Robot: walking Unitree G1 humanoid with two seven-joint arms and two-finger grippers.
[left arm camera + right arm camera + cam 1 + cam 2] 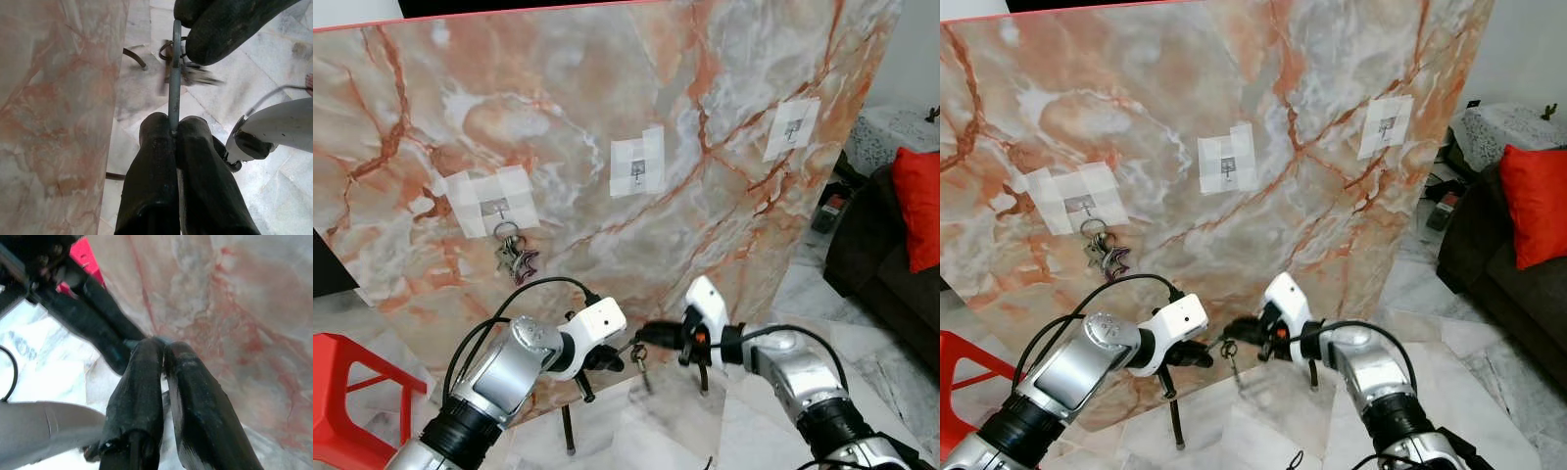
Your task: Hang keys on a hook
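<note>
No readable text, label, brand, number or sign appears on anything here; the white patches (637, 163) stuck on the marble-patterned board (558, 108) carry no legible lettering

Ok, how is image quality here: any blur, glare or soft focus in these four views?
Eye views: evenly lit and sharp, marble board without glare. Left wrist view: the dangling keys are motion-blurred, the near fingers crisper. Right wrist view: soft throughout, with the board hazy and the floor washed out.
</note>
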